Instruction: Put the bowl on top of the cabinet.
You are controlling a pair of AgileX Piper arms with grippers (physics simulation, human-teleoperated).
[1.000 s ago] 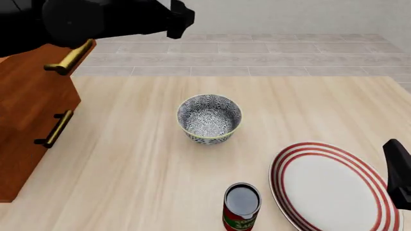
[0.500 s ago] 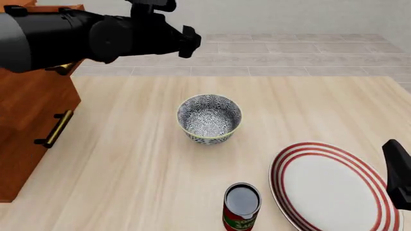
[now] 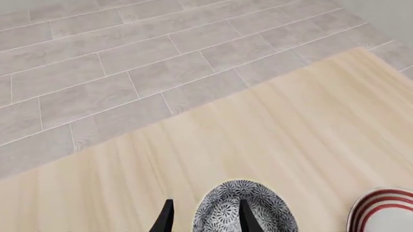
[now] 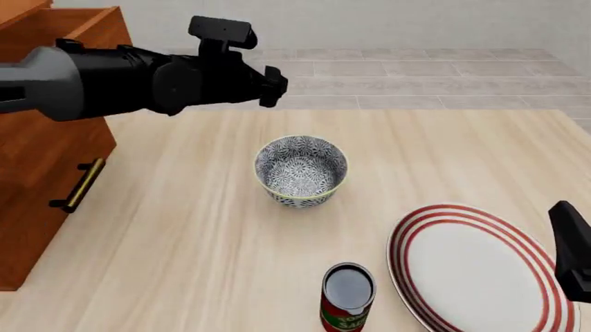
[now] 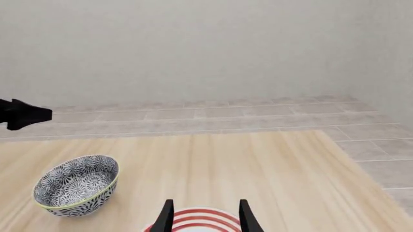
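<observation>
The patterned bowl (image 4: pixel 301 169) stands upright and empty in the middle of the table, also visible in the left wrist view (image 3: pixel 219 212) and the right wrist view (image 5: pixel 76 184). The reddish-brown cabinet (image 4: pixel 41 145) stands at the table's left edge. My left gripper (image 4: pixel 271 84) hovers above and a little behind-left of the bowl, open, nothing between its fingers (image 3: pixel 165 220). My right gripper (image 5: pixel 205 217) is open near the table's front right, above the plate, holding nothing.
A white plate with red rings (image 4: pixel 475 266) lies at the front right. A red can (image 4: pixel 348 296) stands in front of the bowl, near the front edge. Brass handles (image 4: pixel 79 185) stick out of the cabinet's front. Tiled floor lies beyond the table's far edge.
The left arm has swung down and forward off the cabinet, its gripper now lower and slightly more to the right, nearer the bowl. Bowl and right arm have not moved.
</observation>
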